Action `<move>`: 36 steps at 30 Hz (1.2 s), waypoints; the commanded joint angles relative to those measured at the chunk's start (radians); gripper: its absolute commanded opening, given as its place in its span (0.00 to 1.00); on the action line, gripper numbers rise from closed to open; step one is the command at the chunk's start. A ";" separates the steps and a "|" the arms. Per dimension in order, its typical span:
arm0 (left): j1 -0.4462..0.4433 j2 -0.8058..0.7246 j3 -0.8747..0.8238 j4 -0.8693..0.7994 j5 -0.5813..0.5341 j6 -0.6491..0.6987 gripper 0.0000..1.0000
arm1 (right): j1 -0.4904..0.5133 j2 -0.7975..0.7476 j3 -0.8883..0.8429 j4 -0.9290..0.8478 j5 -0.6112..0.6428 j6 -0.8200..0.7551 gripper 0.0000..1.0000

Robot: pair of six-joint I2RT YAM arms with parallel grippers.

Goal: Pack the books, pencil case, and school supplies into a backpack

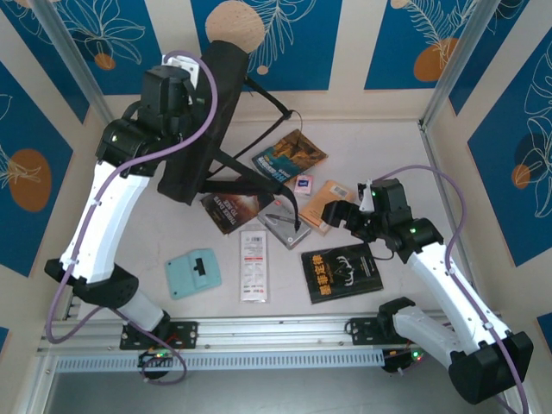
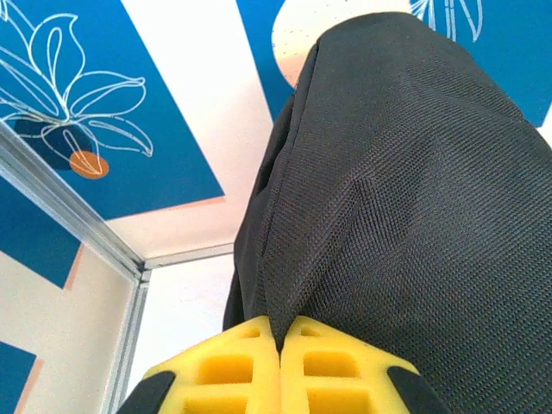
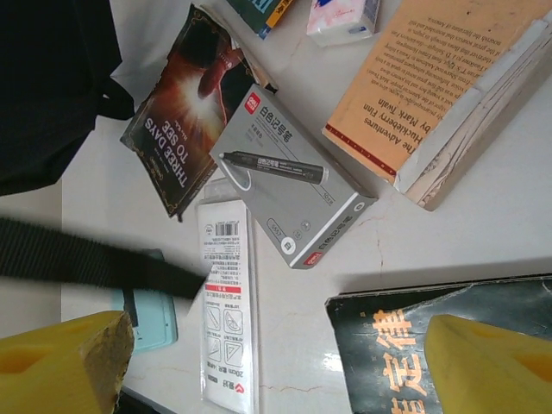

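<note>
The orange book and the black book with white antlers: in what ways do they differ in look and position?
The orange book has a plain cover with dark print, while the black book bears white antlers and gold characters. The orange book lies farther from the arm bases; the black book lies nearer to them. Both lie flat on the table.

bright even light, soft short shadows on the table [image 1: 285,312], close yellow jaws blurred in wrist views
</note>
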 commanded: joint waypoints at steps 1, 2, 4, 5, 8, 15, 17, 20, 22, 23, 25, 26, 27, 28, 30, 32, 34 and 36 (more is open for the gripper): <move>-0.073 -0.055 -0.007 0.116 -0.020 0.030 0.00 | 0.007 0.000 0.001 0.009 -0.021 0.010 0.88; -0.094 -0.049 -0.021 0.099 0.008 0.013 0.00 | 0.007 -0.001 0.004 0.006 -0.015 0.008 0.88; -0.133 -0.031 -0.064 0.051 0.126 -0.059 0.00 | 0.005 -0.001 0.017 -0.012 0.009 0.003 0.88; -0.146 -0.019 -0.084 0.033 0.194 -0.099 0.00 | 0.005 0.001 0.022 -0.022 0.023 0.002 0.88; -0.186 -0.011 -0.231 0.063 0.415 -0.241 0.00 | -0.008 -0.002 0.051 -0.085 0.106 0.006 0.88; -0.313 0.020 -0.555 0.320 0.753 -0.502 0.11 | -0.085 -0.084 0.059 -0.164 0.249 0.046 0.89; -0.331 0.035 -0.584 0.334 0.784 -0.521 0.35 | -0.110 -0.098 0.058 -0.170 0.245 0.053 0.90; -0.328 -0.008 -0.593 0.315 0.729 -0.505 0.60 | -0.136 -0.104 0.058 -0.163 0.194 0.052 0.90; -0.321 -0.059 -0.576 0.295 0.689 -0.481 0.71 | -0.145 -0.097 0.060 -0.156 0.136 0.060 0.90; -0.317 -0.073 -0.566 0.281 0.679 -0.473 0.71 | -0.148 -0.092 0.058 -0.139 0.088 0.068 0.89; -0.304 -0.115 -0.546 0.236 0.647 -0.453 0.71 | -0.147 -0.075 0.058 -0.123 0.009 0.111 0.87; -0.297 -0.128 -0.547 0.215 0.625 -0.453 0.71 | -0.145 -0.064 0.056 -0.119 -0.017 0.134 0.86; -0.288 -0.144 -0.557 0.192 0.600 -0.461 0.71 | -0.141 -0.044 0.054 -0.112 -0.063 0.169 0.82; -0.277 -0.158 -0.571 0.174 0.584 -0.474 0.71 | -0.132 -0.025 0.050 -0.105 -0.093 0.203 0.79; -0.255 -0.182 -0.619 0.148 0.566 -0.502 0.70 | -0.081 0.014 0.044 -0.077 -0.128 0.248 0.75; -0.224 -0.209 -0.679 0.130 0.555 -0.525 0.70 | 0.009 0.051 0.050 -0.058 -0.092 0.280 0.74; -0.175 -0.237 -0.752 0.113 0.561 -0.541 0.70 | 0.110 0.103 0.066 -0.055 -0.021 0.291 0.74; -0.118 -0.265 -0.825 0.107 0.589 -0.547 0.70 | 0.175 0.162 0.078 -0.052 0.008 0.297 0.75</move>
